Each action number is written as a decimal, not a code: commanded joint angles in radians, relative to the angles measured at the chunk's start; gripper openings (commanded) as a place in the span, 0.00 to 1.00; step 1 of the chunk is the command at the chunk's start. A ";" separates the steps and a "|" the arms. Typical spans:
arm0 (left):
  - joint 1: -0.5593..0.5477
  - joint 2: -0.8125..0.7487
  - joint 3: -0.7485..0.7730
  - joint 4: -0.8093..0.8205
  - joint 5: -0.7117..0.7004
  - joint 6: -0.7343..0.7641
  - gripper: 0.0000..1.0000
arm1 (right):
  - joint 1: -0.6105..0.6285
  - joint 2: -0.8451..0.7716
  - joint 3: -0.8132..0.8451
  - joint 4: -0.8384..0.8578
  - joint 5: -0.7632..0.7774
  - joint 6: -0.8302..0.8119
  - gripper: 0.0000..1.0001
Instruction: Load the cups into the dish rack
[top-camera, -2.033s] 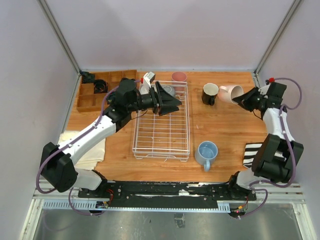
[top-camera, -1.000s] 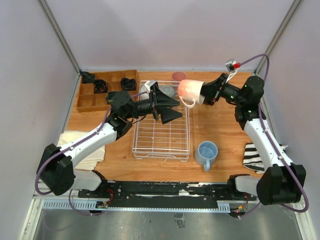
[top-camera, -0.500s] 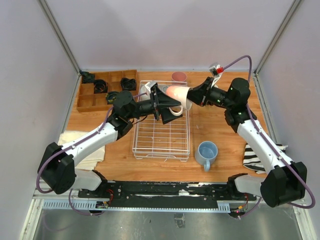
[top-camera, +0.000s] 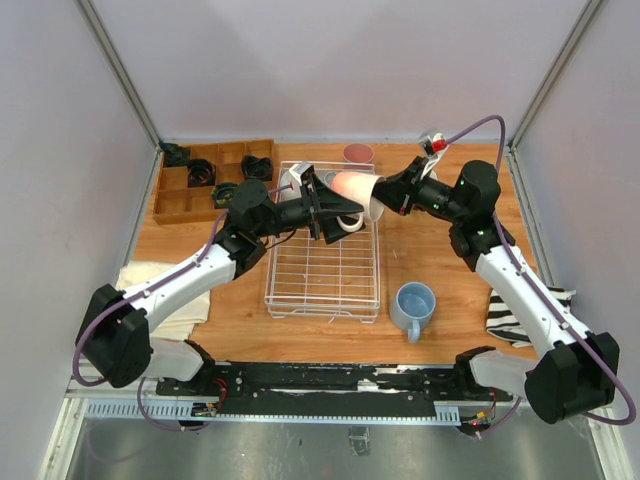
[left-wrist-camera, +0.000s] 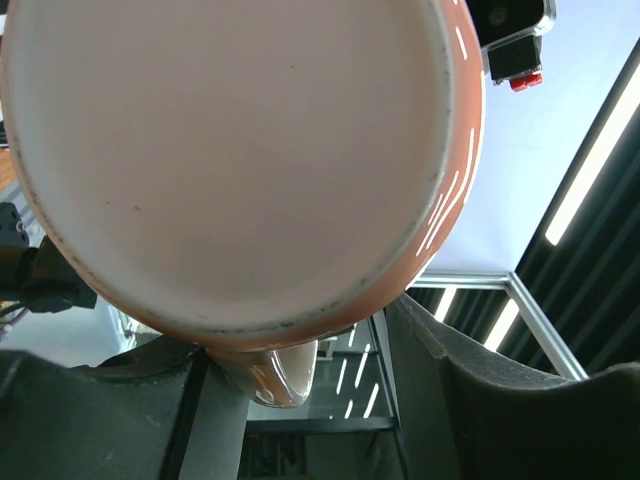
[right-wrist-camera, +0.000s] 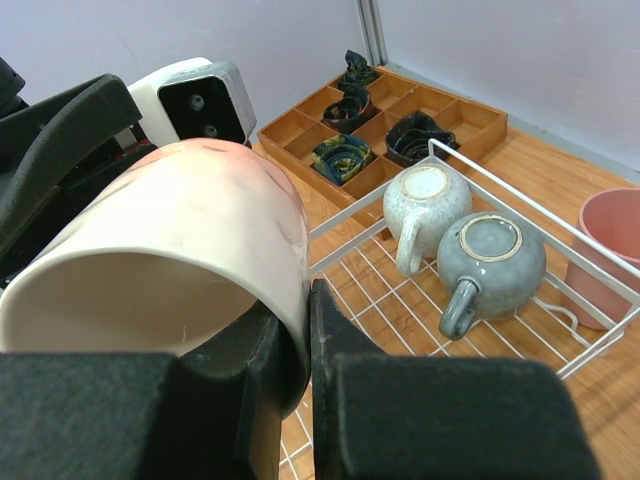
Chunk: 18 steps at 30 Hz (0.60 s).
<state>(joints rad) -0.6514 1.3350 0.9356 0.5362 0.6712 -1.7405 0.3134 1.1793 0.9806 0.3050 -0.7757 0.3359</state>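
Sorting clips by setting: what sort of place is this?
Likely a robot lab cell: plain panel walls box in a wooden table, with a black mounting rail at its near edge.

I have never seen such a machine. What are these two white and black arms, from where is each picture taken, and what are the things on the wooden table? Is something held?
These are two robot arms, fixed at the near edge of a table. The wide picture looks down from above. The other two come from a small camera on each wrist.

A white wire dish rack lies in the middle, with a white mug and a grey-green mug upside down inside it. Around it are a blue mug, a pink tumbler and a wooden tray.

The right claw pinches the rim of a pale pink mug and holds it over the rack. The left claw reaches around that mug's bottom. Whether it grips yet, I cannot tell.
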 joint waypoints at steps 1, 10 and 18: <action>-0.005 0.001 0.016 0.096 -0.019 -0.007 0.55 | 0.026 -0.021 -0.004 0.054 0.019 -0.022 0.01; -0.005 0.007 0.007 0.165 -0.027 -0.034 0.54 | 0.038 -0.010 -0.005 0.054 0.025 -0.025 0.01; -0.005 0.012 -0.004 0.217 -0.038 -0.059 0.39 | 0.048 -0.011 -0.017 0.054 0.030 -0.024 0.01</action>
<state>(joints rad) -0.6514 1.3525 0.9241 0.6003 0.6514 -1.7817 0.3332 1.1770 0.9802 0.3386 -0.7315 0.3374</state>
